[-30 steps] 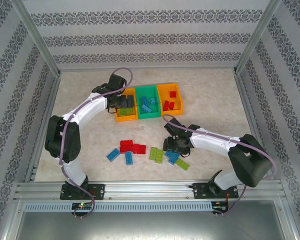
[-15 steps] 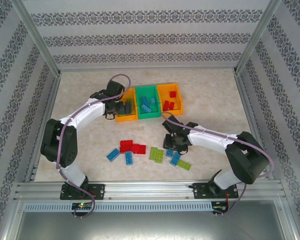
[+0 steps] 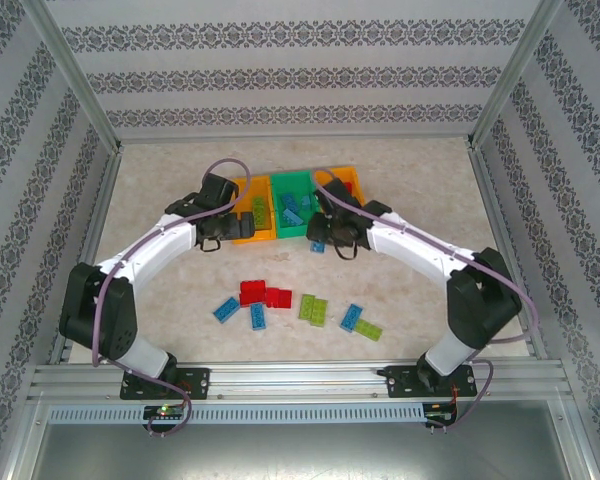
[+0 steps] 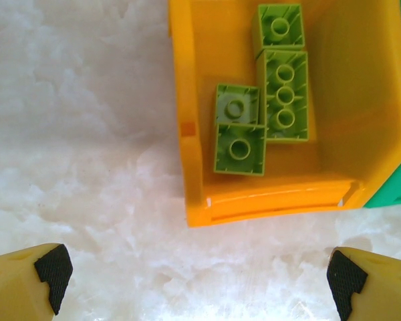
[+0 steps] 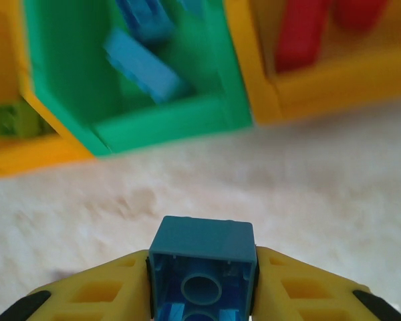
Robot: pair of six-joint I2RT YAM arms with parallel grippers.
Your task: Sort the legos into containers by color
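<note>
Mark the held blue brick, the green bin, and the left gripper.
blue brick [image 5: 202, 267], right wrist view, hollow underside.
green bin [image 5: 174, 119], right wrist view, near wall.
left gripper [image 4: 200, 277], left wrist view, midway between fingertips.

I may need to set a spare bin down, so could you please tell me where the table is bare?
Bare: the table between the bins and the back wall, and right of the right orange bin. Crowded: the near middle, with loose legos, and just before the bins, where the left gripper and right gripper sit.

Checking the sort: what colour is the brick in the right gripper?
Blue; the brick is clamped in the right gripper, clearest in the right wrist view.
</note>
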